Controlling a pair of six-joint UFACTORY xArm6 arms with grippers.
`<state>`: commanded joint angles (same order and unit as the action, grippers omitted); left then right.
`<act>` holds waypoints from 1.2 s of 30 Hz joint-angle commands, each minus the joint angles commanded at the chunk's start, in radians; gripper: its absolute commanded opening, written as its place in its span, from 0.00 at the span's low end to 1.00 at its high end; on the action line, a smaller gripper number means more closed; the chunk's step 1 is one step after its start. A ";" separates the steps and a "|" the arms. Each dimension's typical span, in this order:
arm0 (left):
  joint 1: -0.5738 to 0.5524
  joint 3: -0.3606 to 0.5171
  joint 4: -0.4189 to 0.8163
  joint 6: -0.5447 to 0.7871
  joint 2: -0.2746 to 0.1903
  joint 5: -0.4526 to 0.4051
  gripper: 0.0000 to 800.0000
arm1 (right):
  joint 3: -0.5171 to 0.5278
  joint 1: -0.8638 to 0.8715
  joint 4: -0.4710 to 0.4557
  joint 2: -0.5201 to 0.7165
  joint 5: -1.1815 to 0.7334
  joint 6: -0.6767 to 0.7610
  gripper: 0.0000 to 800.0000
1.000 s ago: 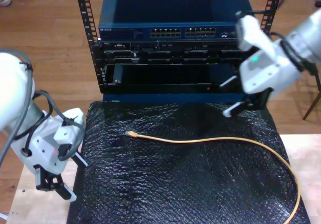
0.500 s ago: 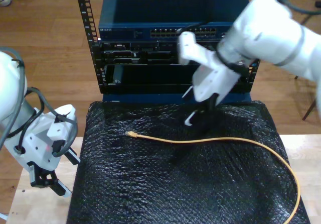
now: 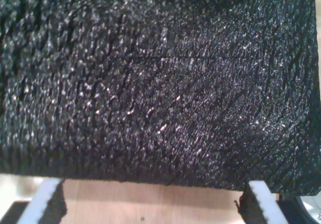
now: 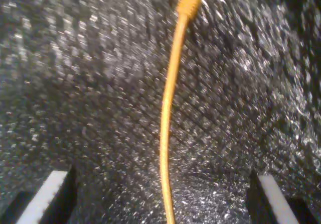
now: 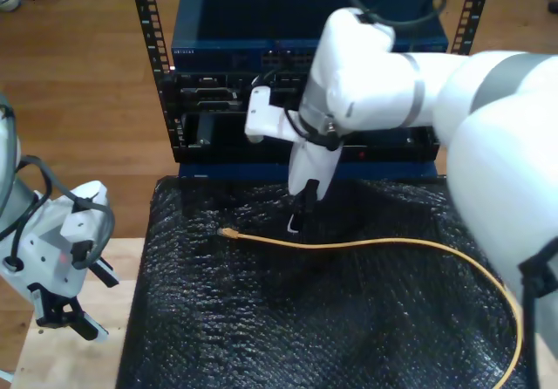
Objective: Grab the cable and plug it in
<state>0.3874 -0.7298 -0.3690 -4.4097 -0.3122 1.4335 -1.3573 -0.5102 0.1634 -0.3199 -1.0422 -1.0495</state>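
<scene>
Far over at the exterior view's left, my first gripper [image 5: 63, 317] hanging just off the edge of the black mat [image 5: 349, 319], above the pale wooden board [image 5: 78, 354], jaws spread, nothing between them. Through its own camera, two white-edged fingertips [image 3: 261, 200] wide apart, mat edge straight ahead, bare wood below.

Moving right across the exterior view: yellow plug [image 5: 228, 232] lying flat on the mat, toward the mat's left side, tip pointing to the exterior view's left. Cable [image 5: 392, 243] running from it to the right, nearly straight, then curving down along the mat's right edge.

Just right of the plug, my second gripper [image 5: 302, 217] pointing down from a big white arm, just above the cable, close behind the plug. In the second wrist view, cable [image 4: 168, 118] passing right between the two fingertips [image 4: 50, 191], roughly midway, untouched by either; plug end at the far end of that line. Jaws spread wide, gripping nothing.

Behind the mat, dark rack [image 5: 296, 66] with a row of ports
</scene>
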 joint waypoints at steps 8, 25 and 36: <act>0.034 0.014 0.000 -0.003 0.006 -0.005 1.00 | -0.064 -0.069 -0.061 -0.072 0.000 0.147 0.99; 0.063 0.012 -0.002 -0.005 0.043 -0.009 1.00 | -0.167 -0.137 -0.279 -0.167 -0.002 0.445 0.98; 0.064 0.011 -0.002 -0.003 0.043 -0.009 1.00 | -0.210 -0.180 -0.279 -0.224 -0.002 0.496 0.92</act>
<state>0.4519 -0.7190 -0.3705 -4.4128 -0.2693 1.4243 -1.5675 -0.6897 -0.1158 -0.5439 -1.0437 -0.5539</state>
